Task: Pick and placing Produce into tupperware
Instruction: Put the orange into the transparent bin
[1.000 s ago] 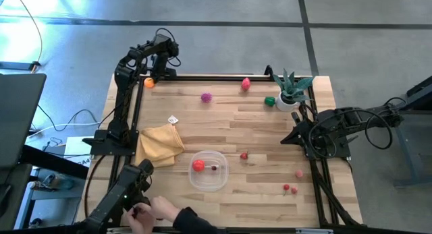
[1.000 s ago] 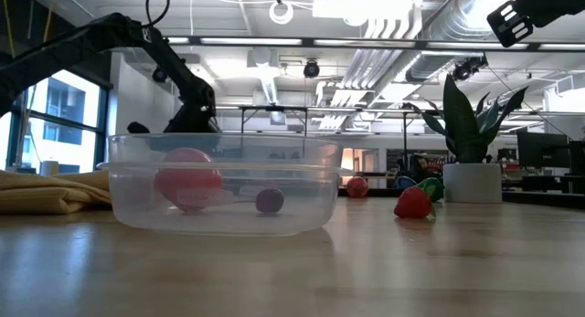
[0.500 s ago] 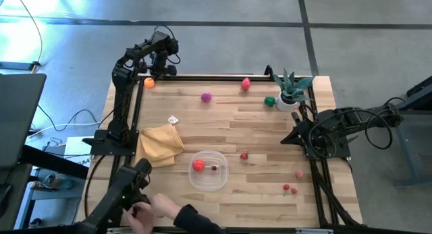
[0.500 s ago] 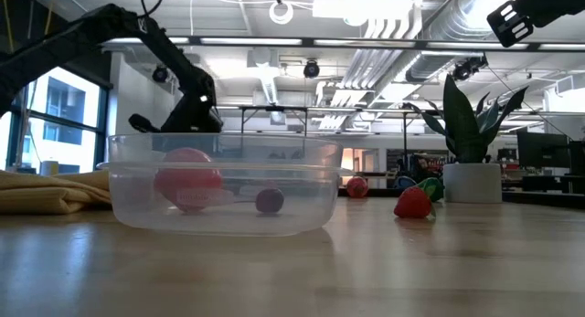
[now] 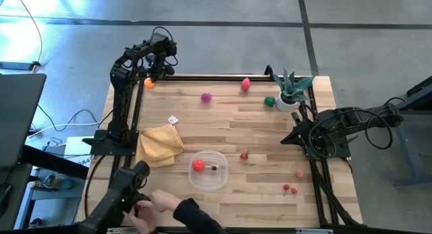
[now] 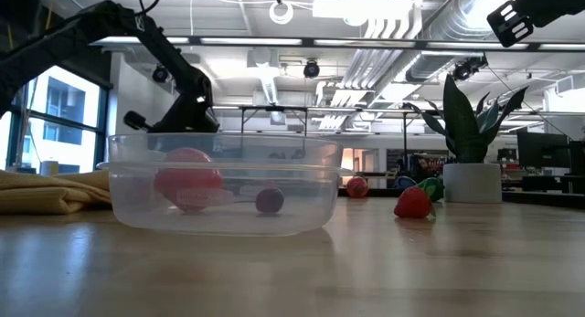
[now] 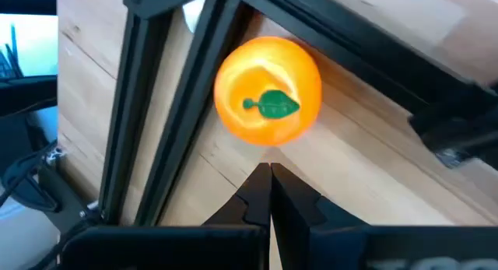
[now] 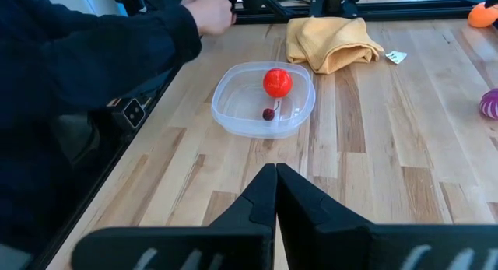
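Observation:
The clear tupperware (image 5: 208, 170) stands on the table near its front edge, holding a red round fruit (image 5: 198, 165) and a dark cherry (image 5: 214, 168). An orange fruit with a green leaf (image 7: 268, 91) lies at the far left corner (image 5: 148, 83), against the black frame rail. My left gripper (image 7: 271, 173) hangs shut just above it, pointing steeply down, apart from it. Other produce lies loose: a magenta piece (image 5: 206, 96), a red-pink one (image 5: 246, 83), a green one (image 5: 270, 101), a small red one (image 5: 244, 155). My right gripper (image 8: 275, 175) waits shut at the right edge.
A mustard-yellow cloth (image 5: 160, 145) lies left of the tupperware, with a white tag (image 5: 173, 119) beyond it. A potted plant (image 5: 291, 90) stands at the far right. A pink piece (image 5: 299, 173) and red cherries (image 5: 289, 189) lie near right. A person's hand (image 5: 162, 207) works at the near left corner.
My left gripper has risen a little over the orange fruit and rolled about its own pointing line, staying shut. The orange fruit has kept its place. The person's hand at the near left corner has shifted slightly.

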Available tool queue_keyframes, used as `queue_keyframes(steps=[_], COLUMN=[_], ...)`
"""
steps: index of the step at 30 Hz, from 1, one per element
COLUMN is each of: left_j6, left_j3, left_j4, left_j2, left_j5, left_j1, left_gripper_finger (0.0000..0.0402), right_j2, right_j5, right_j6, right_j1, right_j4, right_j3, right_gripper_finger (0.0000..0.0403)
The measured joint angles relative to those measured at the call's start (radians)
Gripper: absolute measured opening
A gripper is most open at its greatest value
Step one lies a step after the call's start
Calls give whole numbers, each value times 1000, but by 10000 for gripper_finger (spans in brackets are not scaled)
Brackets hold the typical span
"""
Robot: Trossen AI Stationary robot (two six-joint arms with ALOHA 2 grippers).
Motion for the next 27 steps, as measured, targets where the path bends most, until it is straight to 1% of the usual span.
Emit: queue_keyframes(steps=[6, 10, 14, 18, 24, 27], left_j6=[-45, -67, -99, -137, -195, -195], left_j3=[-51, -43, 4, -3, -39, -53], left_j4=[-1, -1, 0, 0, 3, 29], left_j2=[0, 1, 1, 1, 1, 1], left_j5=[12, 23, -25, -41, -22, 0], left_j1=[1, 0, 1, 6, 8, 7], left_gripper_finger=[0, 0, 0, 0, 0, 0], right_j2=[0, 0, 0, 0, 0, 0], right_j5=[0, 0, 0, 0, 0, 0], right_j6=[1, 0, 0, 1, 0, 1], right_j1=[0, 0, 0, 0, 0, 0], right_j4=[0, 0, 0, 0, 0, 0], right_j3=[0, 0, 0, 0, 0, 0], right_gripper_finger=[0, 0, 0, 0, 0, 0])
